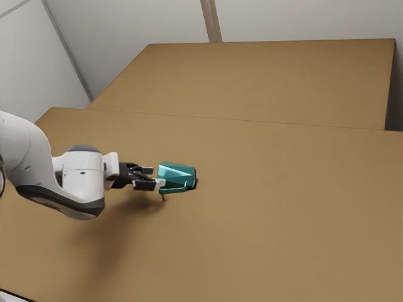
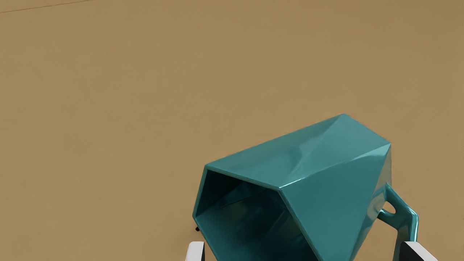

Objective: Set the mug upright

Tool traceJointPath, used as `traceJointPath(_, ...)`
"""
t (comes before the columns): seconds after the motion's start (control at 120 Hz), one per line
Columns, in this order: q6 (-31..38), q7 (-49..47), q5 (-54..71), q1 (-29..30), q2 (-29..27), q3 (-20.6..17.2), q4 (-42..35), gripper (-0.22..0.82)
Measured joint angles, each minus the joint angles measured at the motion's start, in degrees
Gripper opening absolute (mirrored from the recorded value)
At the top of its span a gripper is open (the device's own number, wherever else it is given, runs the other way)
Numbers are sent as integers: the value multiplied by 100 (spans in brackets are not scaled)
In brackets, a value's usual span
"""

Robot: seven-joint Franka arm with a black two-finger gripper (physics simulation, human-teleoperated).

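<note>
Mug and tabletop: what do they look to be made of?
The mug looks like glazed ceramic or glossy hard plastic: smooth teal facets, bright highlights along the edges; the look doesn't settle which.
The tabletop looks matte, perhaps laminate or plain board: even tan-brown, with no sharp reflections.

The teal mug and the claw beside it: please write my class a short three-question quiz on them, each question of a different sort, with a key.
1. Multiple choice: How does the mug lie?
a) upright
b) on its side
c) upside down

2. True or false: The mug's open mouth faces toward the claw, not away from it.

3. Fill in the blank: In the wrist view, the claw's two fingers stand ____ (together / apart).

Key: 1. b; 2. true; 3. apart
</note>
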Motion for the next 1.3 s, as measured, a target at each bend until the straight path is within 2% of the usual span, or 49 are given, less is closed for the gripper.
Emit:
traceJointPath(0.4,-33,39,-192,-241,202,0,157,53)
traceJointPath(0.708,-82,55,-338,-329,280,0,211,45)
traceJointPath(1.067,-73,72,-334,-341,277,0,325,21)
traceJointPath(1.3,-41,129,-296,-347,237,0,389,11)
